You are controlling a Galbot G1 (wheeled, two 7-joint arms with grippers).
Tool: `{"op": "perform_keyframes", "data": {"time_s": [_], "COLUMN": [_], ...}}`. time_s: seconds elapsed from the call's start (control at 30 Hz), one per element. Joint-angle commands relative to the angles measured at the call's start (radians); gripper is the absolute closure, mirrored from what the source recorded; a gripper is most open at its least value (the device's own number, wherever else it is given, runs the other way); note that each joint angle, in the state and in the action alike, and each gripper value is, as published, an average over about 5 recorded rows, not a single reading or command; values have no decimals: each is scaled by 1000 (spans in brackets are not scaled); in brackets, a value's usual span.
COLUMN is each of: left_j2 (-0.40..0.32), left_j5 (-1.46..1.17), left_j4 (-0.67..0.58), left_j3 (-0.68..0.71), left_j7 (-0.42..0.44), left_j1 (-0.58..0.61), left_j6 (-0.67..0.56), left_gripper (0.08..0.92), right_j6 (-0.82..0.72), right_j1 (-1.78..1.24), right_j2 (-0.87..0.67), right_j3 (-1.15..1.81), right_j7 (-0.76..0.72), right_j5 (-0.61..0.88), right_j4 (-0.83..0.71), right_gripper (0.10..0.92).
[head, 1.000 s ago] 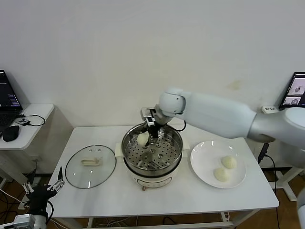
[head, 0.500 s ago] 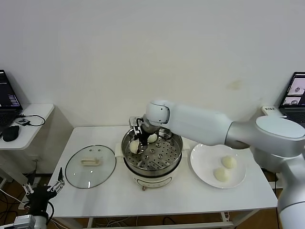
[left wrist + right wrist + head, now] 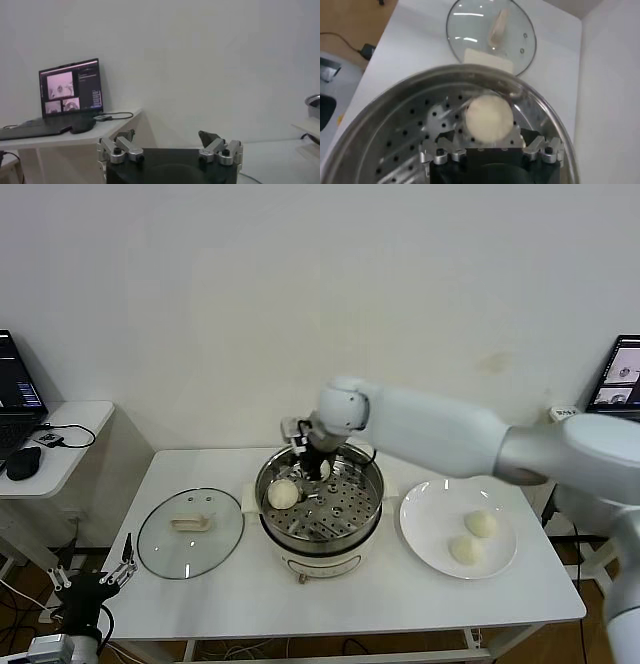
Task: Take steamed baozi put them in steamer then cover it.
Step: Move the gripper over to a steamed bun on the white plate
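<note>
The steamer [image 3: 345, 529] stands mid-table, its perforated tray [image 3: 415, 135] bare metal. One baozi [image 3: 283, 493] lies on the tray's left side, seen close up in the right wrist view as a baozi [image 3: 489, 117] just beyond my open right gripper [image 3: 489, 142], touching neither finger. In the head view the right gripper [image 3: 303, 469] hovers over the back of the pot, and a second baozi [image 3: 323, 471] peeks out beside it. Two more baozi [image 3: 481, 524] [image 3: 464, 549] rest on the white plate [image 3: 425, 519]. The cover [image 3: 190, 531] lies flat left of the steamer. My left gripper [image 3: 95, 584] hangs open, off the table's front left corner.
A side table with a laptop [image 3: 70, 92] and a mouse [image 3: 22, 462] stands to the left. The glass cover [image 3: 490, 32] lies close to the steamer's cream handle [image 3: 488, 60]. A screen [image 3: 622, 374] sits at the far right.
My right gripper carried a baozi down to the left side of the tray, opened and let it go. It now sits slightly back from the bun. The left arm stayed still.
</note>
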Motion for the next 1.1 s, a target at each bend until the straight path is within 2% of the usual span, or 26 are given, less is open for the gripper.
{"op": "perform_keyframes", "data": {"time_s": [0.03, 0.3, 0.57, 0.8, 1.1], "left_j2": [5, 7, 32, 35, 29], "left_j5": [-9, -8, -6, 3, 11], "left_j4": [-4, -1, 19, 25, 29], "left_j3": [3, 14, 0, -1, -3], "left_j7": [2, 0, -3, -3, -3], "left_j1": [0, 7, 21, 24, 26], "left_j6": [2, -4, -12, -11, -8], "left_gripper": [177, 177, 177, 177, 177], "right_j6": [49, 94, 168, 245, 255], "right_j1": [216, 203, -219, -432, -632], "right_j2": [-336, -645, -823, -818, -718], "right_j3": [-83, -79, 243, 344, 456], "right_j7": [-74, -123, -157, -146, -127], "right_j5": [-4, -115, -308, -449, -527], "right_j4": [274, 403, 383, 309, 184], "right_gripper": [202, 202, 203, 203, 203]}}
